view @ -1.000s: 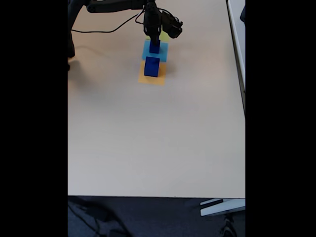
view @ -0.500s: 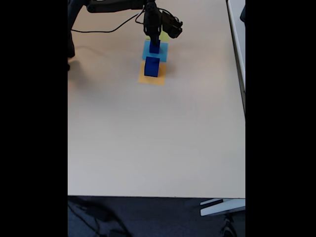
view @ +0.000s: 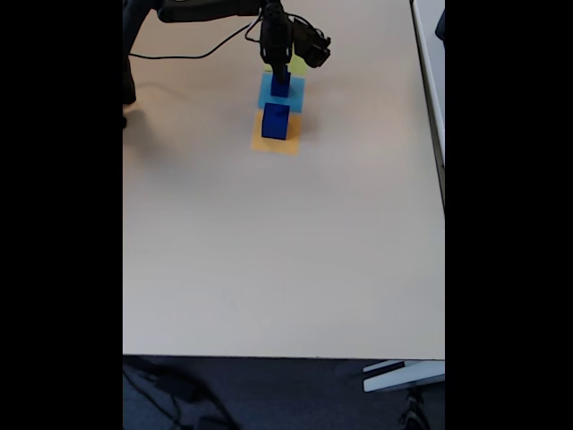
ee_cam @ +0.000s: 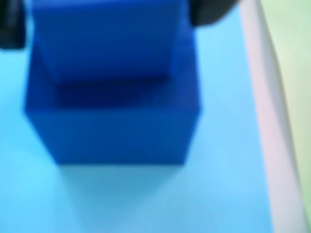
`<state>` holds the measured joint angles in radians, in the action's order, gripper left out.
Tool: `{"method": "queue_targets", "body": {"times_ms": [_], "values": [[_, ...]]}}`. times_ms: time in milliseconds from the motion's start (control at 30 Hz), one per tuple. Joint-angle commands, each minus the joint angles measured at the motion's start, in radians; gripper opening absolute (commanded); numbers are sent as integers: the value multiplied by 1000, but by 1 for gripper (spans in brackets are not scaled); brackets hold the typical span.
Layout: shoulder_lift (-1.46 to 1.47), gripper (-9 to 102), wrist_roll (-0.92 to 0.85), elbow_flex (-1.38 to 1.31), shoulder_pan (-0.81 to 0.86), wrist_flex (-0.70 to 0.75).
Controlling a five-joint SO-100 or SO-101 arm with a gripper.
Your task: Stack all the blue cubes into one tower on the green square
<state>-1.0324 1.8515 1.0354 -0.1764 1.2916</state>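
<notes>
green square point(view: 297, 64) mostly hidden, wrist view blurred

Wrist view is running badly out of focus — blue cube point(ee_cam: 114, 82) smearing into a soft block, a faint shadow falling below it on the light-blue square point(ee_cam: 228, 160). Fixed view is showing even bright daylight on the bench point(view: 277, 260), slightly washed out — black bars flanking both sides, low detail.

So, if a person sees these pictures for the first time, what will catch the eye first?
In the fixed view, a row of coloured squares at the far end of the table: a large blue cube on the orange square, the gripper over the light-blue square. The wrist view shows a single blue cube there.
</notes>
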Motion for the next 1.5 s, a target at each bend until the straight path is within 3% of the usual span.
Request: {"method": "queue_targets", "body": {"times_ms": [0,967,1467], "values": [[-91,19,9,-9,-5,-15],[-54,27,-15,-206,-8,18],[-57,31,-195,-333,84,9]]}}
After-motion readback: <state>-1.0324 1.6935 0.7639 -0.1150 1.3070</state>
